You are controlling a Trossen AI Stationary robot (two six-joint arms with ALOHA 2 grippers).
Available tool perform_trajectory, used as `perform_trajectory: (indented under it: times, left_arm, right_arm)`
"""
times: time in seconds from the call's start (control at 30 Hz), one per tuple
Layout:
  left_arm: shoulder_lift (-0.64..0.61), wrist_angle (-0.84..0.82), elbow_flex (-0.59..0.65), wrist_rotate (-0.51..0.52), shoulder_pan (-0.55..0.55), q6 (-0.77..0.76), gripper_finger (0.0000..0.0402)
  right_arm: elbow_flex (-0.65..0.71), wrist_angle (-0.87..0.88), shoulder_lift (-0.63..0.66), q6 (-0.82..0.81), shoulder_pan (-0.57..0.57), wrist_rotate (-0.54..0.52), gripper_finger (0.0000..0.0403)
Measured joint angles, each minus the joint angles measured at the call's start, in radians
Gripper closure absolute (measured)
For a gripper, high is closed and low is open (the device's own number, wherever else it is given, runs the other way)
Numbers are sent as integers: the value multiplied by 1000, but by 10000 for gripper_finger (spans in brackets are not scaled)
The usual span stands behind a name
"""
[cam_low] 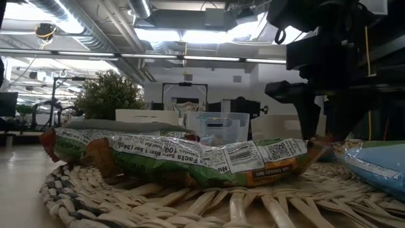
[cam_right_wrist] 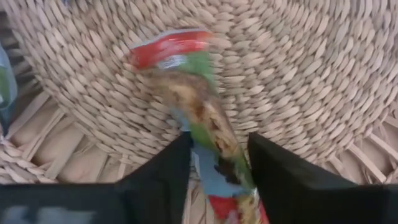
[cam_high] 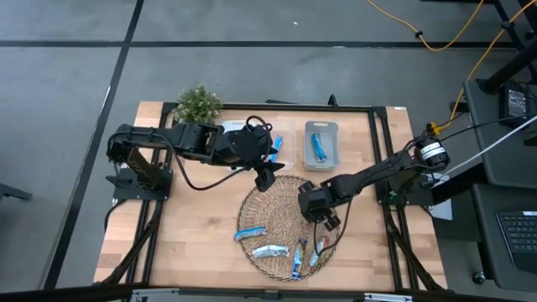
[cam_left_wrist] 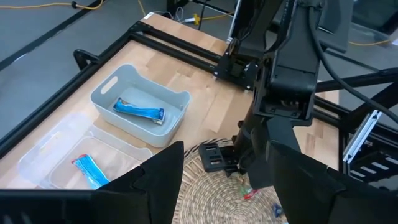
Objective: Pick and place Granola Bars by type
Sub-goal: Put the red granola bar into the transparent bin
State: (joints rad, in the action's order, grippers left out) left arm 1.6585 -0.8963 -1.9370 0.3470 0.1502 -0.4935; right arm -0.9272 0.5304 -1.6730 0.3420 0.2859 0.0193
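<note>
Nearest me: granola bars (cam_high: pixel 273 250) lying along wicker basket's (cam_high: pixel 252 201) near rim, blue and silver wrappers. Right gripper (cam_right_wrist: pixel 217 163) over basket's right side, fingers closing around green-and-red bar (cam_right_wrist: pixel 205 118), its far end near the weave. Farther back, left gripper (cam_high: pixel 265 176) at basket's far edge, fingers half open, nothing between them. Beyond, I see two bins: grey bin (cam_high: pixel 320 144) and clear bin (cam_left_wrist: pixel 68 158), one blue bar (cam_left_wrist: pixel 138 111) in each. Plant (cam_high: pixel 200 102) at table's back edge.
</note>
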Motion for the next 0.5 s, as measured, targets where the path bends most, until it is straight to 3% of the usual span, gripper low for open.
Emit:
perform_trajectory:
  times: [0.23,0.5]
  left_arm:
    - [0,1,0,0,0,0,182]
    - [0,0,0,0,0,7,182]
  right_arm:
    - [0,19,1,-25,-1,0,381]
    - [0,78,118,-99,-13,-60,358]
